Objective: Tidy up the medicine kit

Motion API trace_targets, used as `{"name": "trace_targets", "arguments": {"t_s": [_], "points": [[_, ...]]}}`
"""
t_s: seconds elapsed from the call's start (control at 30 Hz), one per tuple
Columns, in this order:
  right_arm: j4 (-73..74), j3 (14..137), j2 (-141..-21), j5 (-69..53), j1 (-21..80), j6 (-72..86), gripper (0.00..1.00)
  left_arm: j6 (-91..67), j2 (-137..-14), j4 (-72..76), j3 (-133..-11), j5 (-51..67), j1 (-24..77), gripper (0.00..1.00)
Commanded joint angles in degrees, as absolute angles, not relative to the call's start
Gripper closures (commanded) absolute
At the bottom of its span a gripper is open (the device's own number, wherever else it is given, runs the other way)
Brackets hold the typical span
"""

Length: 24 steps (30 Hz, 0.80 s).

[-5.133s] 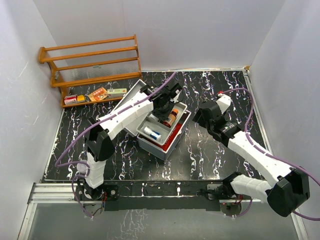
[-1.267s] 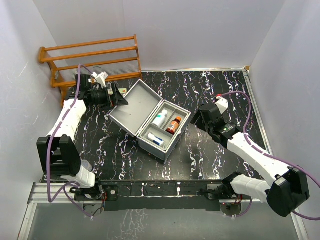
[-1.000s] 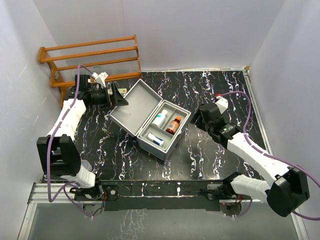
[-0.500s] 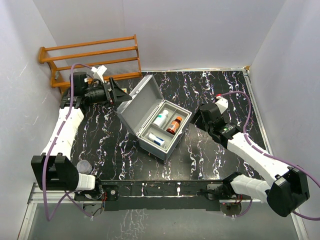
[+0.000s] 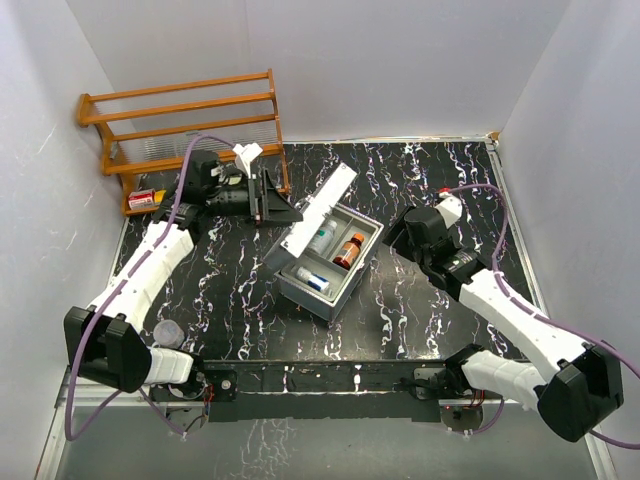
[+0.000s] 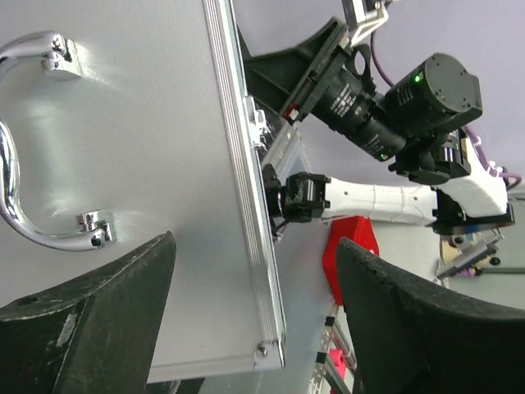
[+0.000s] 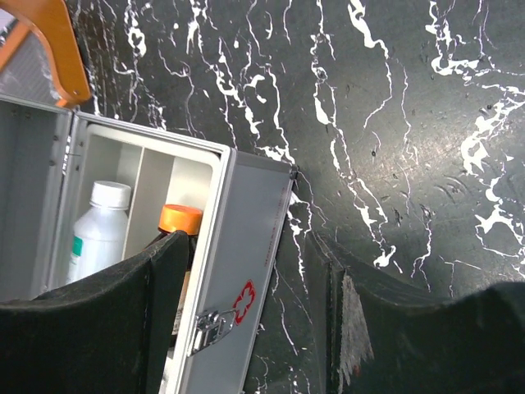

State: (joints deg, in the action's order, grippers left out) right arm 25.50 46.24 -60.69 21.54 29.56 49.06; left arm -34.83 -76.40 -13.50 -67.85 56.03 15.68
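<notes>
- The medicine kit [image 5: 303,300] sits in the middle of the table [image 5: 440,170], and I judge the packing nearly done. A white bottle [image 7: 98,230] and an orange-capped bottle [image 7: 179,222] lie in its compartments. A small blue-and-white item [image 5: 312,281] lies in the nearer section.
- The lid [image 5: 318,210] is raised on its hinge and leans over the open box, neither thrown back nor shut. By my reckoning I am on the closing step.
- What is left, as I read it: bring the lid fully down and fasten the latch [image 7: 207,327] on the front wall, which hangs undone beside the red cross [image 7: 244,297].
- A red-and-white packet [image 5: 142,200] lies on the lowest level of the wooden rack [image 5: 180,100]. Whether it belongs in the kit I cannot tell.
- My left gripper [image 5: 285,203] is behind the lid, on its outer side, with its fingers spread wide and grasping nothing. In the wrist view the lid's grey face and its chrome handle [image 6: 29,57] fill the space ahead of them. I take it I am pushing the lid over, but the contact itself does not show.
- My right gripper [image 5: 402,232] sits low at the kit's right side, just beside the front wall. Its fingers are also parted wide and it holds nothing, and I cannot tell whether it touches the wall.
</notes>
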Motion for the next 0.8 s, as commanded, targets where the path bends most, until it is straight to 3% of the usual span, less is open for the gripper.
{"name": "trace_targets", "arguments": {"t_s": [0.0,0.17,0.37,0.63,0.77], "points": [[24.38,46.58,-57.22,24.73,29.44,51.11,0.44,-39.54,-75.31,-7.58,-67.22,57.99,17.78,0.24],[24.60,46.75,-55.74,24.42,29.41,50.89,0.44,-36.79,-74.80,-9.03,-67.45,51.57,17.89,0.23],[20.15,46.01,-56.40,15.60,29.40,49.14,0.43,-31.18,-78.01,-17.51,-66.80,36.45,17.90,0.21],[12.75,45.50,-63.12,0.82,29.39,45.71,0.46,-29.86,-83.73,-16.55,-64.77,40.53,17.90,0.24],[10.77,45.08,-65.68,-1.14,29.44,46.18,0.54,-28.51,-86.15,-17.83,-64.47,42.91,17.87,0.30]]}}
